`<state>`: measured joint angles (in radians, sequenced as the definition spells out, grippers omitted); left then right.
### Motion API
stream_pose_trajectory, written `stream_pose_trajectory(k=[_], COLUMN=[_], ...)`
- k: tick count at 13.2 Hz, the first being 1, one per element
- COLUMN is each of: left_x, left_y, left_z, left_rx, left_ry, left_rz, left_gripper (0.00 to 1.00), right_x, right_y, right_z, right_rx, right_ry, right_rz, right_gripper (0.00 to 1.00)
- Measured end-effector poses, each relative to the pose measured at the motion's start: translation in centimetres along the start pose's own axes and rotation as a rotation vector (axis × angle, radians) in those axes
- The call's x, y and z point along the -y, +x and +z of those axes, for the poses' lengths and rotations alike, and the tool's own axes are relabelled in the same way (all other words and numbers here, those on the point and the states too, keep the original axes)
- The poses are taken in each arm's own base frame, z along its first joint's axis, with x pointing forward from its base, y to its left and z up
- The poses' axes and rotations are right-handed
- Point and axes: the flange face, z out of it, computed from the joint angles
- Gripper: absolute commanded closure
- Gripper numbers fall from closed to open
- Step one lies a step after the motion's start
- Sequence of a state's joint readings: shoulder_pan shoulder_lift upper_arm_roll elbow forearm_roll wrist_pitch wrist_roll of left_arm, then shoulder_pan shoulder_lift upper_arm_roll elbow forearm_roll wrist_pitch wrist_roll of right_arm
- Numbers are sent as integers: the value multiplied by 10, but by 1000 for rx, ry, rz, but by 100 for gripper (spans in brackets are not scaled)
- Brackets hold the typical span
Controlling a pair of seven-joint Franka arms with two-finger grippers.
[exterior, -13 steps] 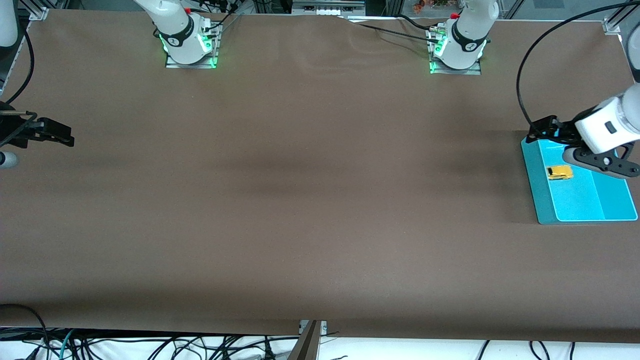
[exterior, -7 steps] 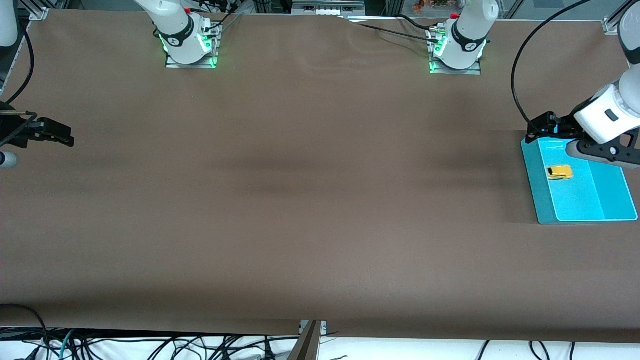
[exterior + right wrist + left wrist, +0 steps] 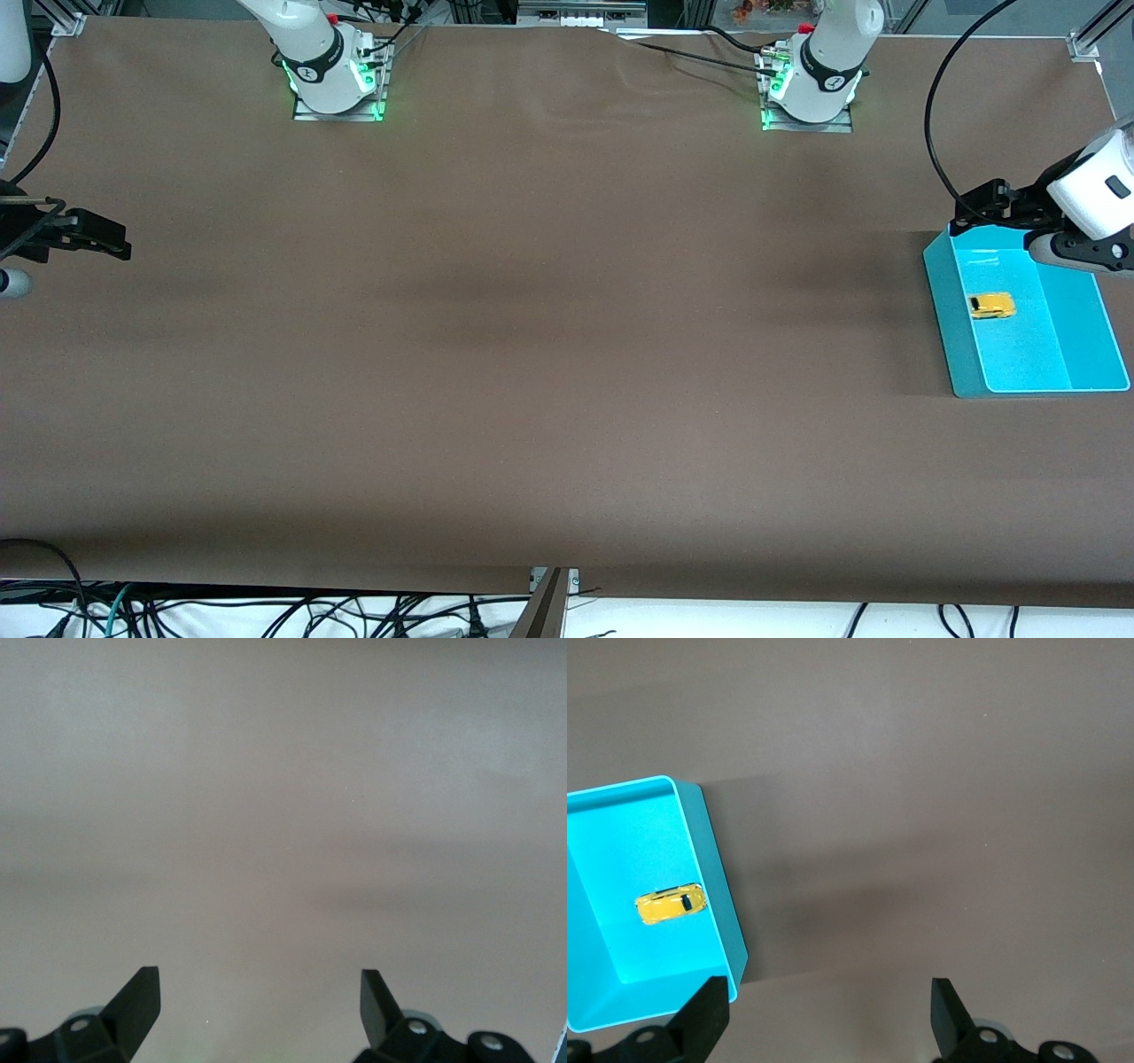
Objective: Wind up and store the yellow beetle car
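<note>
Yellow beetle car (image 3: 991,306) is seen lying in the teal tray (image 3: 1088,341), rounded and glossy, with dark windows. Largest first: the table (image 3: 532,354) is covered by a matte brown sheet, faintly rippled near the arm bases. The tray, a smooth shallow plastic rectangle with rounded corners, is set at the left arm's end of the table; nothing but the car is held in it. Since a second ago, the left gripper (image 3: 983,208) has been drawn off the tray's interior and is now poised over its edge farthest from the front camera, jaws spread wide and empty. The right gripper (image 3: 111,244) is kept waiting over the right arm's end, fingers likewise fully apart, nothing held. The car is unmoved.
</note>
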<state>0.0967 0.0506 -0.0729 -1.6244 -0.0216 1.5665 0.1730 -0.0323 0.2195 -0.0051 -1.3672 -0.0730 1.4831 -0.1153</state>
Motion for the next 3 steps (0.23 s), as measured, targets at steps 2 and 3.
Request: stream_pose_trajectory(k=[2, 3], left_x=[0, 0], left_y=[1, 1], left_z=[-1, -1], left_rx=[-10, -12], left_ry=[2, 2], left_rz=[-6, -8], left_gripper=[0, 0], right_x=[0, 0], right_y=[0, 0], right_z=[0, 0], right_rx=[0, 0], right_ry=[0, 0], right_rz=[0, 0], right_gripper=[0, 0])
